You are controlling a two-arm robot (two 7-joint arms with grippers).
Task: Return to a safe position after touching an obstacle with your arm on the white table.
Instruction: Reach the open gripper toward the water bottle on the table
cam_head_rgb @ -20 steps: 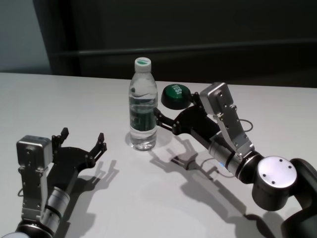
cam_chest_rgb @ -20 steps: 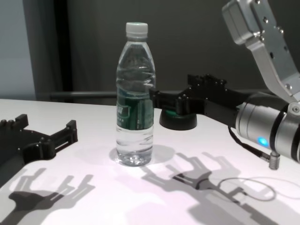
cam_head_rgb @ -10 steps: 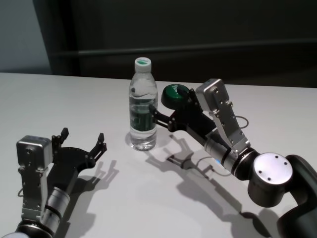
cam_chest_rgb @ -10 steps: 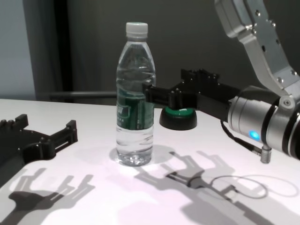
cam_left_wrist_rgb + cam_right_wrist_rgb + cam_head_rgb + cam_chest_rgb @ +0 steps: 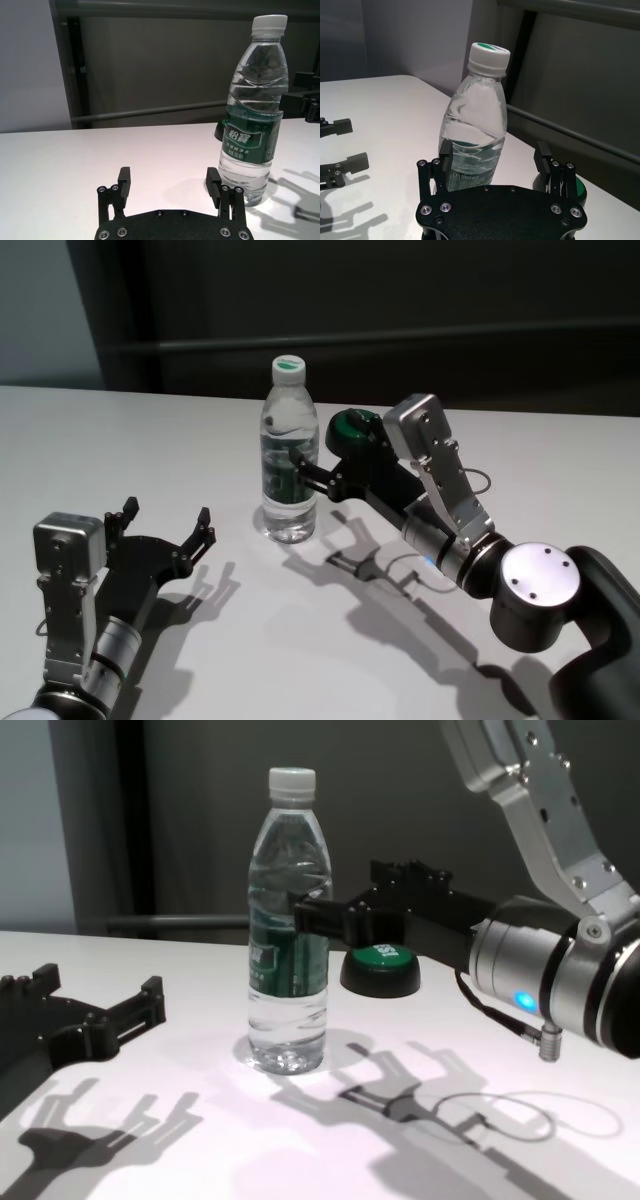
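Observation:
The obstacle, a tall clear water bottle (image 5: pixel 290 465) (image 5: pixel 288 910) (image 5: pixel 252 115) (image 5: pixel 476 130) with a white cap and dark green label, stands upright on the white table (image 5: pixel 150 430) (image 5: pixel 190 965). My right gripper (image 5: pixel 320 455) (image 5: pixel 345 895) (image 5: pixel 494 150) is open and holds nothing. It reaches in from the right at label height, and one of its fingertips (image 5: pixel 308 915) sits at the bottle's side and looks to be touching it. My left gripper (image 5: pixel 168 512) (image 5: pixel 168 177) (image 5: pixel 100 982) rests open, low at the near left and well apart from the bottle.
A green push button on a black base (image 5: pixel 350 428) (image 5: pixel 383 965) (image 5: pixel 579 187) sits just behind the right gripper, right of the bottle. A thin cable (image 5: pixel 500 1105) loops from the right wrist above the table. A dark wall runs behind the table's far edge.
My right arm has swung left, carrying its open gripper from beside the button up to the bottle's side. The bottle stays upright in place. The left arm has not moved.

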